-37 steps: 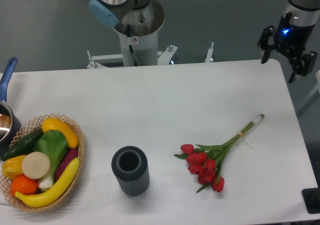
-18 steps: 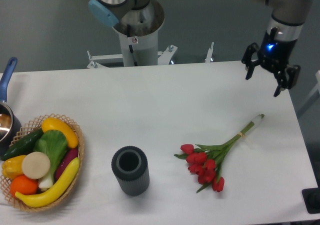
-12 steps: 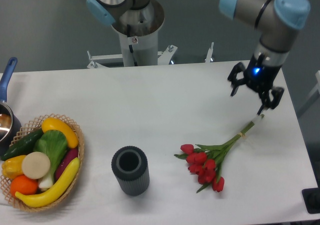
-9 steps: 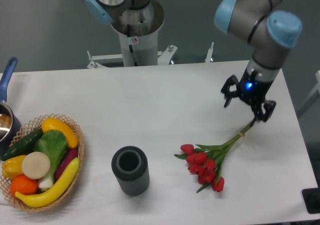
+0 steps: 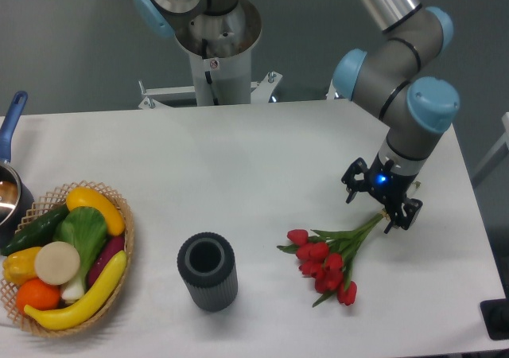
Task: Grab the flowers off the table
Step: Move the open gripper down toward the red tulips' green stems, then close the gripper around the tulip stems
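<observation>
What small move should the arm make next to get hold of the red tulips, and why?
Probably a short straight descent, then closing. The black two-finger gripper is open over the green stems of the bunch of red tulips, one finger on each side, and the bunch lies flat on the white table.

fixed high camera, facing robot base (image 5: 211,36)

Dull grey-blue floor (image 5: 71,40) behind; white metal frame (image 5: 238,94) at far edge; even light.

I see flowers (image 5: 328,261) on table (image 5: 262,151), gripper (image 5: 379,204) over their stems, cylinder holder (image 5: 207,271) left, basket (image 5: 119,250) far left.
</observation>
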You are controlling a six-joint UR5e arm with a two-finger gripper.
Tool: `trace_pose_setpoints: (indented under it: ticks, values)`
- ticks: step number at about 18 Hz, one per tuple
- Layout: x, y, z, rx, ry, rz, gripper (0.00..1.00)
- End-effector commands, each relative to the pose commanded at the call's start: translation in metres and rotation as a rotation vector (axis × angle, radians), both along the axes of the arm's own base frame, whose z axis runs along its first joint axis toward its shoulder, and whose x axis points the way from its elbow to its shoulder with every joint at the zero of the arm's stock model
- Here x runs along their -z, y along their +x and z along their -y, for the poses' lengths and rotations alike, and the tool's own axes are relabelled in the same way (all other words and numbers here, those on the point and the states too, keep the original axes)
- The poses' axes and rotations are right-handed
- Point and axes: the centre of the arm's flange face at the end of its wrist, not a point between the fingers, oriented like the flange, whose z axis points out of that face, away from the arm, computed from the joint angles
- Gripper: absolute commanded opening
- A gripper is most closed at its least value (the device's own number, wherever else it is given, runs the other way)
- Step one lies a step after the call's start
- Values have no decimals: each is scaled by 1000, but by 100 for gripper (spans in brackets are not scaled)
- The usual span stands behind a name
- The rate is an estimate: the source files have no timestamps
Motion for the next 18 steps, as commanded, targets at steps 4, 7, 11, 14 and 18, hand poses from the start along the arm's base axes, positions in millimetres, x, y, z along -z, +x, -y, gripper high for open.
trace_pose_setpoints:
  ticks: [4, 7, 11, 14, 18]
  values:
    - [12, -2, 0, -3, -8, 17, 100]
    - [17, -6, 1, -2, -31, 9, 100]
    - [23, -7, 1, -5, -44, -12, 94]
    - [23, -6, 0, -4, -47, -22, 71]
    - [22, -8, -1, -7, -45, -27, 51]
